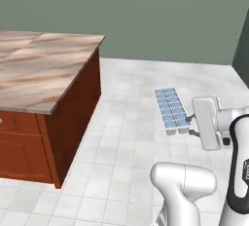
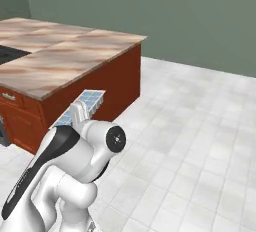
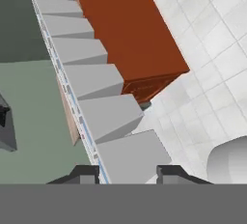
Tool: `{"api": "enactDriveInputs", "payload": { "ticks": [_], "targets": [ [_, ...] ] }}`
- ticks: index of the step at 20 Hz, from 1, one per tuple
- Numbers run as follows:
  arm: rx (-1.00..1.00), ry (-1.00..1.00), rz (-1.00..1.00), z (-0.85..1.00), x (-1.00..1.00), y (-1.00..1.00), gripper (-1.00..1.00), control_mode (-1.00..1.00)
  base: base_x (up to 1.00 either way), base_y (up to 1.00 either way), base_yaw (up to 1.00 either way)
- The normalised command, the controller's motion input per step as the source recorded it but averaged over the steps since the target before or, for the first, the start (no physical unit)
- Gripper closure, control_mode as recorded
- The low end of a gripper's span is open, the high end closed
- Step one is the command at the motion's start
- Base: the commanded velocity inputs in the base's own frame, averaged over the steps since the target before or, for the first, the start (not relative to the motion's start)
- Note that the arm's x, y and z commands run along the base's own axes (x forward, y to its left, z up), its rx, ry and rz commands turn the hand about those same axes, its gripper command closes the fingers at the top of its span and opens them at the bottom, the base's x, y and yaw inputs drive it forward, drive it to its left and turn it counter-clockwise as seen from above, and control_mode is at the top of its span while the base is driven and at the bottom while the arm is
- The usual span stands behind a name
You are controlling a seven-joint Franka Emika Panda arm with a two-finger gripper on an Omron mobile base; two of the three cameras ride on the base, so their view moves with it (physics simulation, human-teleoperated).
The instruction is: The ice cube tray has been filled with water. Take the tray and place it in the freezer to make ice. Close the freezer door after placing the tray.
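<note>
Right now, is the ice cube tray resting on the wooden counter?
No, the ice cube tray hangs in the air above the tiled floor, held by the claw.

The ice cube tray (image 1: 171, 110) looks like matt pale grey plastic with light blue cells. The island's surface (image 1: 34, 69) is smooth veined stone, brown and cream; its sides (image 1: 80, 118) are red-brown wood. The floor (image 1: 126, 137) is pale, matt tile.
</note>
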Motion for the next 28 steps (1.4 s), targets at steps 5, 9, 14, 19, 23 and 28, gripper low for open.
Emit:
{"api": "enactDriveInputs", "payload": {
  "ticks": [5, 9, 14, 19, 23, 28],
  "targets": [
    [0.00, 0.00, 0.00, 0.00, 0.00, 0.00, 1.00, 1.00, 0.54, -0.30, 0.61],
    [0.00, 0.00, 0.00, 0.00, 0.00, 0.00, 1.00, 1.00, 0.53, -0.26, 0.61],
    [0.00, 0.00, 0.00, 0.00, 0.00, 0.00, 1.00, 1.00, 0.52, -0.27, 0.60],
    [0.00, 0.00, 0.00, 0.00, 0.00, 0.00, 1.00, 1.00, 0.51, -0.28, 0.58],
    [0.00, 0.00, 0.00, 0.00, 0.00, 0.00, 1.00, 1.00, 0.54, -0.23, 0.57],
    [0.00, 0.00, 0.00, 0.00, 0.00, 0.00, 1.00, 1.00, 0.57, -0.19, 0.56]
  ]
}}
